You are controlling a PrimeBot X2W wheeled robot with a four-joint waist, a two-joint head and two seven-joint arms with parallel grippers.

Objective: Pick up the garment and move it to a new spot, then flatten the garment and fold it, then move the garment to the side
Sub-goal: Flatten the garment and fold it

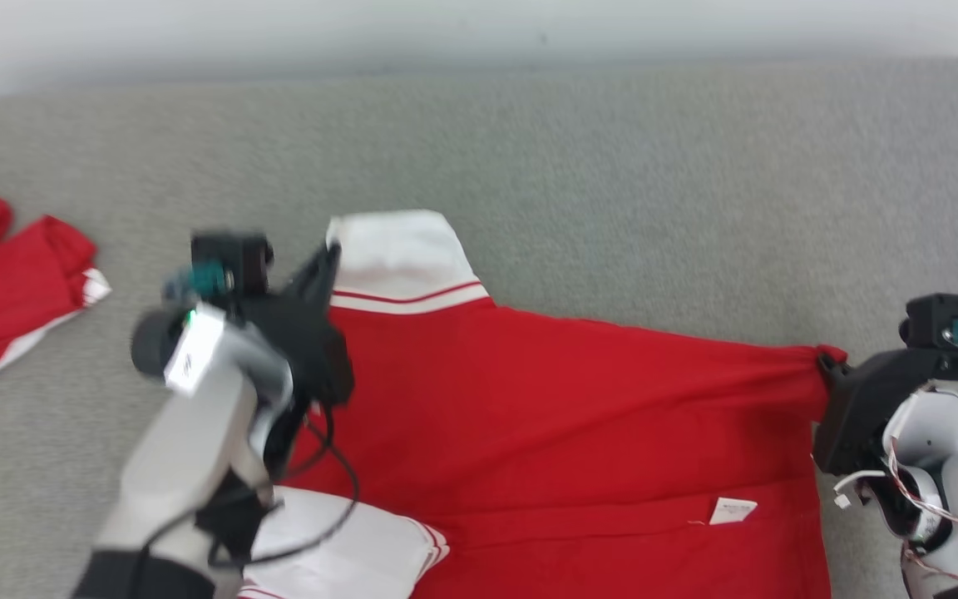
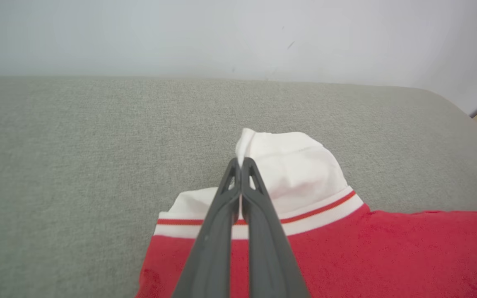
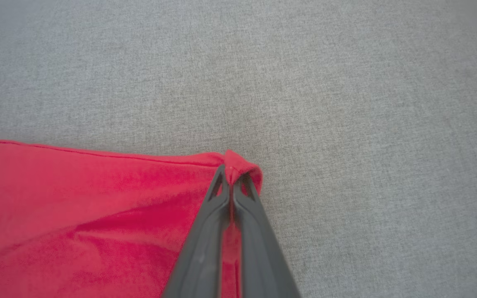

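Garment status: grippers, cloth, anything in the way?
Left gripper shut on white sleeve. Right gripper shut on red corner. The garment spread between them on grey surface. Other red cloth lies apart, left.

A plain indoor workspace is shown: a grey fabric-covered surface [image 1: 612,141] is set against a bare pale wall [image 2: 139,33]; home or lab cannot be told.
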